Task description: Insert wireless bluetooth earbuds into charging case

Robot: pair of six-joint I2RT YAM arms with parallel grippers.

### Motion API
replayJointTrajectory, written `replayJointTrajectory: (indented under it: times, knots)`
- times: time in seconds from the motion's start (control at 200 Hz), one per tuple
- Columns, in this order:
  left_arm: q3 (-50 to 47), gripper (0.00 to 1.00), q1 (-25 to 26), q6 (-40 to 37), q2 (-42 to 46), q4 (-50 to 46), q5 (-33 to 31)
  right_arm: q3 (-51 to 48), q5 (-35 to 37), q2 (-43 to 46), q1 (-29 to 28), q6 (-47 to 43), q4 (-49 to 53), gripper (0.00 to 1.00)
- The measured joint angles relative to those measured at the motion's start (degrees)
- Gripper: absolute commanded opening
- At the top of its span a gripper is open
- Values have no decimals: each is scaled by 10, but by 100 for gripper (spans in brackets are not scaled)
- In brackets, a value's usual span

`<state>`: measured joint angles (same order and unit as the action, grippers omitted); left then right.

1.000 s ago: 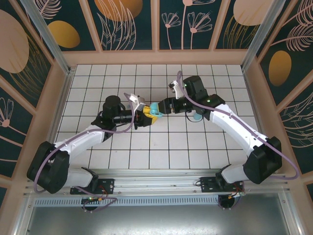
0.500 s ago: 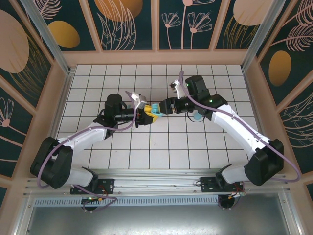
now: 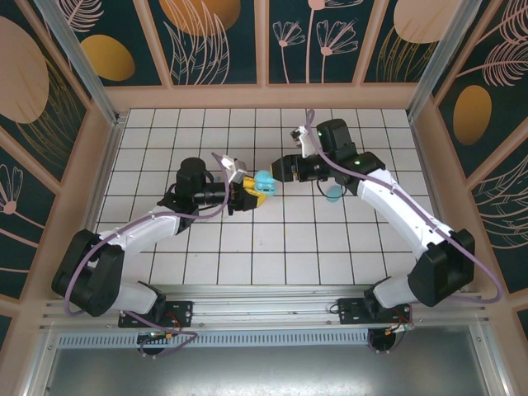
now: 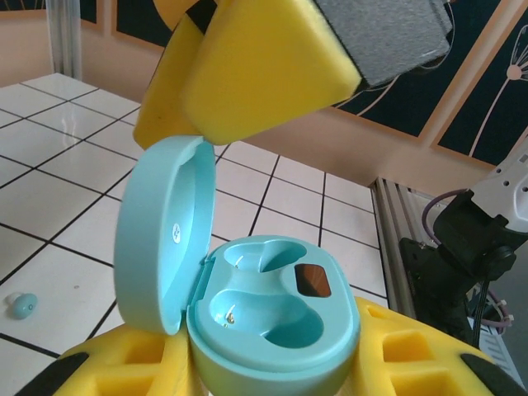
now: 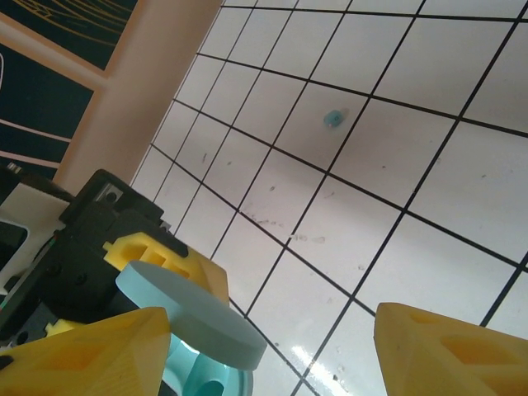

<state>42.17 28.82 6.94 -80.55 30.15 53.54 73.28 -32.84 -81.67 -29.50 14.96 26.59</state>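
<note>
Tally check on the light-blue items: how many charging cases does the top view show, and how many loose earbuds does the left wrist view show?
Charging cases: 1 (open case held in the left claw)
Loose earbuds: 1 (earbud on the table)
Total: 2

Robotics test cell in a lab: a white tiled counter (image 3: 206,247) sits boxed in by a pale wooden frame (image 3: 264,95) and dark teal wall panels (image 3: 219,37) printed with leaves and flowers. The left arm (image 3: 136,233) and right arm (image 3: 398,206), white and black, are bolted to an aluminium rail (image 3: 264,295) at the near edge, with purple cables (image 3: 501,285) looping along them.
</note>
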Motion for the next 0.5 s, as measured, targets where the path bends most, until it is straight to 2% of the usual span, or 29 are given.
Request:
replayJointTrajectory:
  times: [0.5]
  knots:
    - [0, 2, -4, -13, 0, -18, -17, 1, -14, -22, 2, 12, -19, 66]
